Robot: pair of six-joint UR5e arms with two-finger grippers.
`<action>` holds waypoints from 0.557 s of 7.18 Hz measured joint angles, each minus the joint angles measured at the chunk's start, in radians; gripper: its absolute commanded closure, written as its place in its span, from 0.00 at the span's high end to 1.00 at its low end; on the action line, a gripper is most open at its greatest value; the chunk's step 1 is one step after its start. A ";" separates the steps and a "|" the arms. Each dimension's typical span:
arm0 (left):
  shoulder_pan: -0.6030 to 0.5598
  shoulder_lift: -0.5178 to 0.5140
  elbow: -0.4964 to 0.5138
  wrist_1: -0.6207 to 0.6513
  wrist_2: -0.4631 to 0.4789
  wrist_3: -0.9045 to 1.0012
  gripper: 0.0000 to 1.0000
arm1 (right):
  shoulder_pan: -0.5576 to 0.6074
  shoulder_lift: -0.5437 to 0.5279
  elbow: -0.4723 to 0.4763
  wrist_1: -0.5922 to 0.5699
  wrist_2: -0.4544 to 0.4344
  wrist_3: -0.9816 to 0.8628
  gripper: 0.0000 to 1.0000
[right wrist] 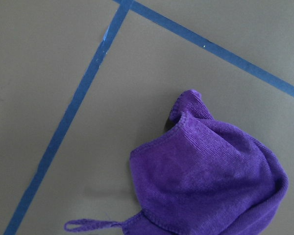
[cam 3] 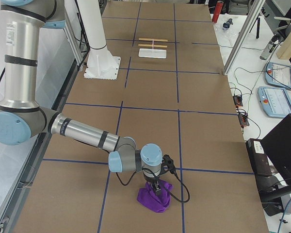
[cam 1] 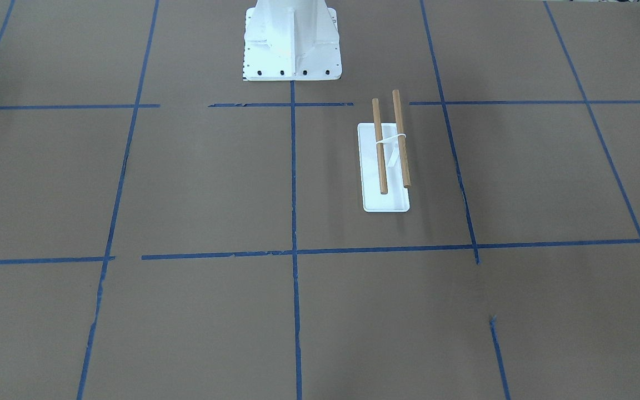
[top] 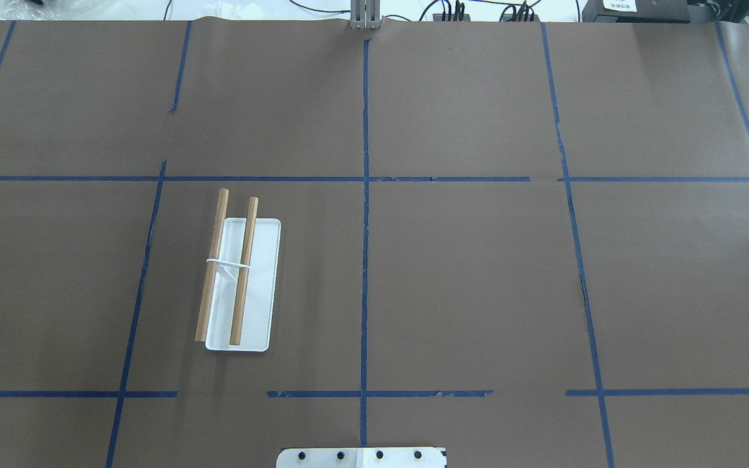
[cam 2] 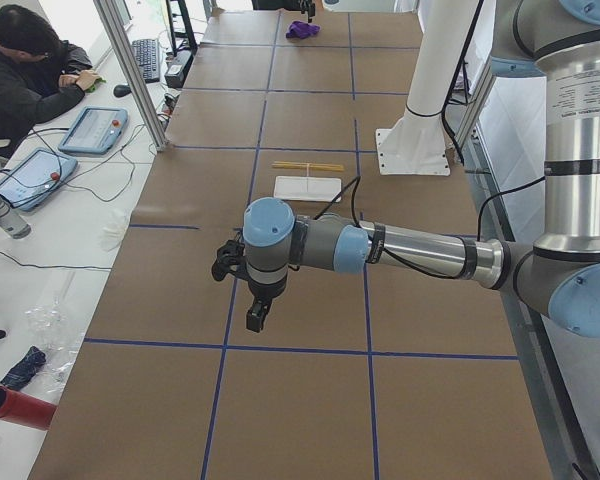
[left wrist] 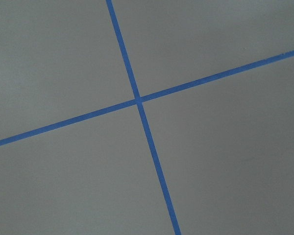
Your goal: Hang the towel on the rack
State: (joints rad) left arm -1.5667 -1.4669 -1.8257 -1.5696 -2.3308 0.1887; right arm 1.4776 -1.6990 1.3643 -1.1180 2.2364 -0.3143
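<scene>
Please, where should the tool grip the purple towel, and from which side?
Probably pinch the raised hemmed corner of the fuzzy purple cloth towel from straight above: the towel lies bunched on the brown table, and this corner seems to stand up.

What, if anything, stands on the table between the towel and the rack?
Nothing visible does. The towel lies beneath the right gripper; only bare, taped table separates it from the rack. The pedestal stands off to one side.

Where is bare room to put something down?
Bare in the overhead view: the squares right of the middle tape line, and the far row beyond the rack. Crowded: the rack's square, and off that view to the right, where the right gripper is at the towel.
</scene>
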 measured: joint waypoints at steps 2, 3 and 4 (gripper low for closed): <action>0.000 -0.001 0.000 -0.001 -0.003 0.000 1.00 | -0.040 0.013 -0.030 0.007 -0.026 -0.003 0.74; 0.001 -0.001 0.000 -0.001 -0.004 0.000 1.00 | -0.049 0.015 -0.045 0.009 -0.039 -0.007 0.40; 0.001 -0.001 0.000 -0.001 -0.004 -0.001 1.00 | -0.057 0.017 -0.053 0.012 -0.056 -0.010 0.20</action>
State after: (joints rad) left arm -1.5662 -1.4680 -1.8254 -1.5708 -2.3350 0.1877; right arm 1.4208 -1.6821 1.3114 -1.1056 2.1806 -0.3247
